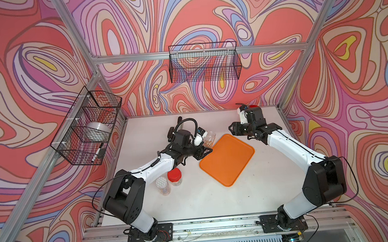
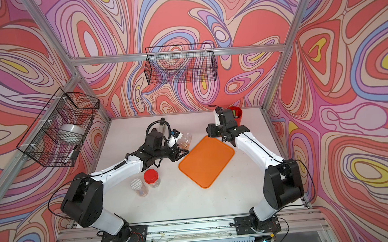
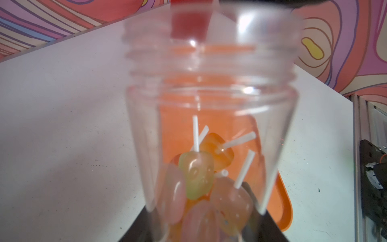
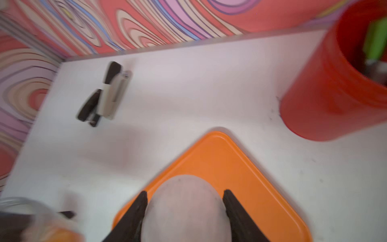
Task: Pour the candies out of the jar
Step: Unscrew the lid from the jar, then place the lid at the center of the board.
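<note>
The lollipops (image 3: 201,178) are lying at the base of the uncapped jar (image 1: 210,136) my left tool (image 1: 205,148) is clamping, mouth pointing away from it, just beside the orange tray (image 1: 228,163), while my right tool (image 4: 186,191) is gripping a pale lid (image 4: 186,209).

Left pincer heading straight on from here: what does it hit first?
Most likely the orange tray: the left pincer, shut on the jar, points across the tray's closest edge. Its height above the tray is unclear, so it might just skim over.
</note>
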`<state>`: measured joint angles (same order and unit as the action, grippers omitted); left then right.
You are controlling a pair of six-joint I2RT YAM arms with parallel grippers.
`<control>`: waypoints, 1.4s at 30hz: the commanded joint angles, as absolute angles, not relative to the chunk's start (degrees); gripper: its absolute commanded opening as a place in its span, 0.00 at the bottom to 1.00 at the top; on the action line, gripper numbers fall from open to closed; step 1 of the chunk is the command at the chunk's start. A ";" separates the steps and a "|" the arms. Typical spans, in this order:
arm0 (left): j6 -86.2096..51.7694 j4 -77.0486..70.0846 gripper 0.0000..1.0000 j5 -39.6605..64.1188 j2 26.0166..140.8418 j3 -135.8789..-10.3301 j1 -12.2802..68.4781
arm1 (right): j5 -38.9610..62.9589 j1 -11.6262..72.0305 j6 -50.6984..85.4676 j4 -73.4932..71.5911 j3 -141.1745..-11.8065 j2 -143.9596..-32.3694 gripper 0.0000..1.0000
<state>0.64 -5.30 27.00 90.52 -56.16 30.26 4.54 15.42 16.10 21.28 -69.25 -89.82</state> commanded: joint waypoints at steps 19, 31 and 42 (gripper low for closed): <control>-1.23 -7.73 0.00 25.85 90.96 -57.79 29.62 | -12.05 -1.43 27.65 2.92 -55.26 -97.98 0.33; -0.88 -5.54 0.00 27.54 91.94 -58.81 29.58 | -11.23 -1.50 29.50 9.85 -63.01 -105.88 0.36; -1.25 -5.06 0.00 27.66 91.80 -58.86 29.75 | -11.03 -1.49 29.15 11.81 -64.42 -106.84 0.44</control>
